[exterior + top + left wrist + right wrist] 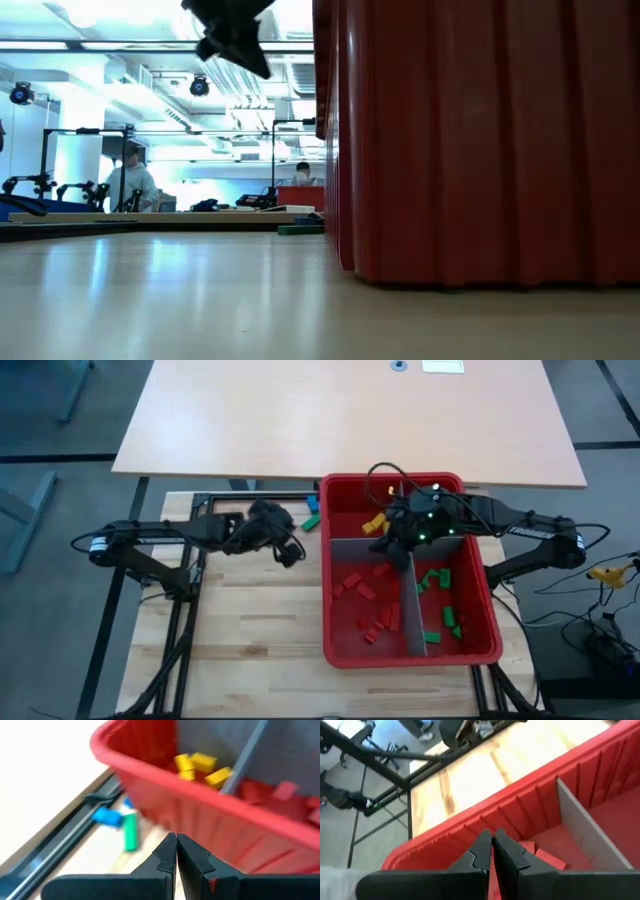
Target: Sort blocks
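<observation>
Red bin (485,628): I am seeing it sitting on the wooden table (250,625), split by grey dividers (415,615) into compartments.
Red blocks (365,595): lying in the near-left compartment.
Green blocks (440,600): lying in the near-right compartment.
Yellow blocks (200,766): lying in the far compartment, beside a divider.
Blue block (107,816) and green block (130,831): lying on the table just outside the bin's far-left corner.
Left gripper (176,851): I am holding it above the table left of the bin, fingertips together, gripping nothing.
Right gripper (491,849): I am hovering it over the bin, fingers closed, empty.
</observation>
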You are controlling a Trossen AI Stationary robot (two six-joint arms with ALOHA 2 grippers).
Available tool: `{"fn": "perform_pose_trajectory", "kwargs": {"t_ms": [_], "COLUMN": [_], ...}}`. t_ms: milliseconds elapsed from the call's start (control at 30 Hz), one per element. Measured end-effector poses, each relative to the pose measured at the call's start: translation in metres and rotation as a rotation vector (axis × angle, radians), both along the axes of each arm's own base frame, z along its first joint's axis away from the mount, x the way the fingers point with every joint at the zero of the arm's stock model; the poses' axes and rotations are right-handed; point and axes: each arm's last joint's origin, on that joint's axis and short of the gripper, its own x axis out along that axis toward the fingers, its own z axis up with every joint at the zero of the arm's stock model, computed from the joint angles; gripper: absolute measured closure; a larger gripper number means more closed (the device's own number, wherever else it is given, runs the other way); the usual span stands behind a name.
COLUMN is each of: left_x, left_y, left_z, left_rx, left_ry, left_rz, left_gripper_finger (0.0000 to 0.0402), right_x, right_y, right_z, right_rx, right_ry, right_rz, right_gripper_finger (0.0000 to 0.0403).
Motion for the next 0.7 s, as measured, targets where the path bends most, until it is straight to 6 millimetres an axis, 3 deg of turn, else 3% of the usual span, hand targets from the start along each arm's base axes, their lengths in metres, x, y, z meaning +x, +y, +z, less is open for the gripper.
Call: {"fn": "perform_pose_trajectory", "kwargs": {"t_ms": [367,533,700], "left_x": [-0.048,-0.048,-0.035], "left_y": [0.027,0.041,0.06], "left_z": [0.022,0.024,0.026], "left_rx": [0.027,-0.017,-0.038], "left_ry": [-0.011,-0.044,-0.15], "left_rz": [0.129,0.063,0.005], "left_gripper_finger": [0.0402,0.0402,0.0402], "right_x": [0.004,0.005,0.005], "right_y": [-0.016,-0.016,-0.016], "right_z": [0.016,0.018,0.018], "right_rx": [-0.036,-0.046,-0.059], "right_ry": [-0.15,-0.17,-0.172], "right_rz": [-0.077,-0.073,-0.063], "right_gripper_finger": [0.0403,0.0403,0.0403]}}
